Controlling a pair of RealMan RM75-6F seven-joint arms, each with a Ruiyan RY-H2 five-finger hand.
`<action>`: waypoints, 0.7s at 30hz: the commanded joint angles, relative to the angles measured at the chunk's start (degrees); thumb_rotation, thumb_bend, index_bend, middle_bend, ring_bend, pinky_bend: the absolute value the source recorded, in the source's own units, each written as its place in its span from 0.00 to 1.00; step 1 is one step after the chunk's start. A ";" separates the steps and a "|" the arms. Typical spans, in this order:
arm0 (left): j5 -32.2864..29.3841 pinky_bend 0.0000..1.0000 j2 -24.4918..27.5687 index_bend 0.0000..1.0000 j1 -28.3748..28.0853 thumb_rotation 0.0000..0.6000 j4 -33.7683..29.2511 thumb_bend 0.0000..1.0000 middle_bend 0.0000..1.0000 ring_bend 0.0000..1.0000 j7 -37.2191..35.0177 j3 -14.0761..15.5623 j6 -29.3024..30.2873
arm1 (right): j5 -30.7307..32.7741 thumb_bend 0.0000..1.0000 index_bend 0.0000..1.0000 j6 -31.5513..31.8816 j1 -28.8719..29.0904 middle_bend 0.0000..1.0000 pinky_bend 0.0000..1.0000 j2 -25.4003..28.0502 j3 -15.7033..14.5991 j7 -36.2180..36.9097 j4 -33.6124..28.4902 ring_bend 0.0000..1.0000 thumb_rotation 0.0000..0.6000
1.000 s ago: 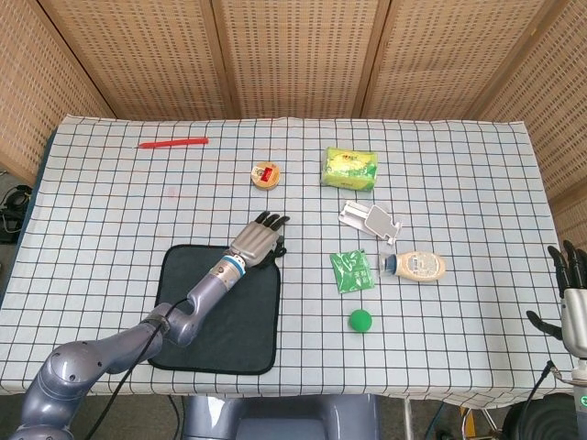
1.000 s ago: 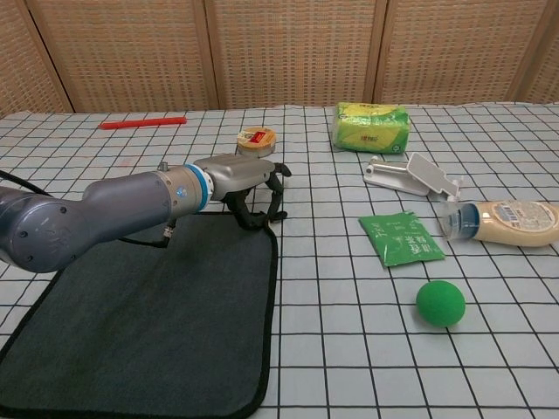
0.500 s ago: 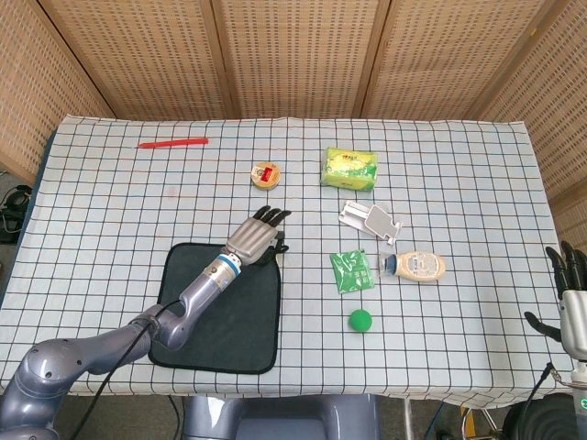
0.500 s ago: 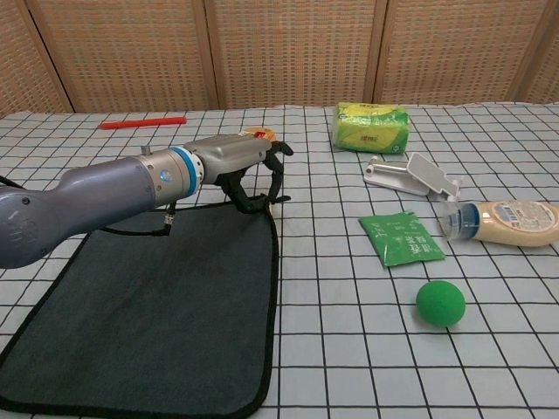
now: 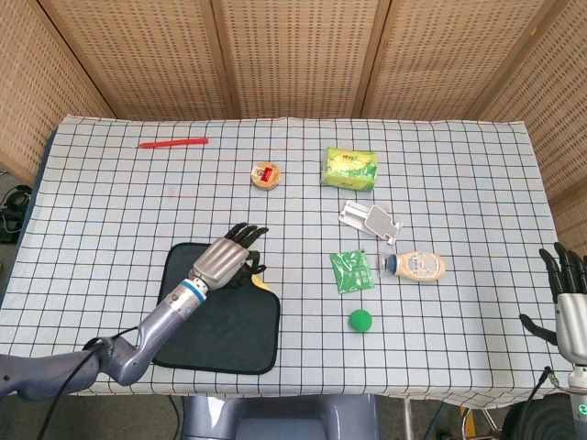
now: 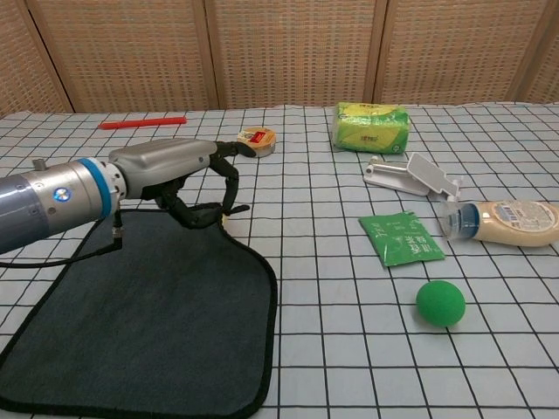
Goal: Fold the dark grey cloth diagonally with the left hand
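Note:
The dark grey cloth [image 5: 220, 323] lies near the table's front left, also filling the lower left of the chest view as the cloth [image 6: 148, 323]. My left hand [image 5: 225, 261] pinches the cloth's far right corner [image 6: 206, 215] and holds it lifted off the table, drawn back over the cloth. In the chest view the left hand [image 6: 179, 166] curls its fingers down around that corner. My right hand [image 5: 569, 302] hangs at the lower right edge of the head view, fingers spread, holding nothing.
Right of the cloth lie a green sachet [image 5: 351, 271], a green ball [image 5: 360, 320], a lying bottle [image 5: 417, 267] and a white holder [image 5: 370, 220]. Further back are a round tin [image 5: 265, 174], a yellow-green packet [image 5: 349, 169] and a red pen [image 5: 172, 142].
My left hand has pulled back toward the near left, taking the cloth's far right corner with it and lifting it. The right hand has barely moved.

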 commanded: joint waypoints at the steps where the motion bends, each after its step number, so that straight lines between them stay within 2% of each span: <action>1: 2.26 0.00 4.24 0.60 3.30 1.00 -4.89 0.48 0.00 0.00 1.26 3.31 2.87 | -0.32 0.00 0.00 0.26 -0.10 0.00 0.00 0.11 -0.12 0.01 -0.21 0.00 1.00; 9: 6.47 0.00 10.18 0.60 8.03 1.00 -10.70 0.48 0.00 0.00 -0.01 8.64 6.64 | -1.00 0.00 0.00 0.83 -0.36 0.00 0.00 0.38 -0.36 0.12 -0.79 0.00 1.00; 21: 13.58 0.00 15.05 0.60 13.50 1.00 -13.53 0.48 0.00 0.00 -3.25 15.51 9.83 | -1.54 0.00 0.00 1.25 -0.54 0.00 0.00 0.71 -0.51 0.26 -1.32 0.00 1.00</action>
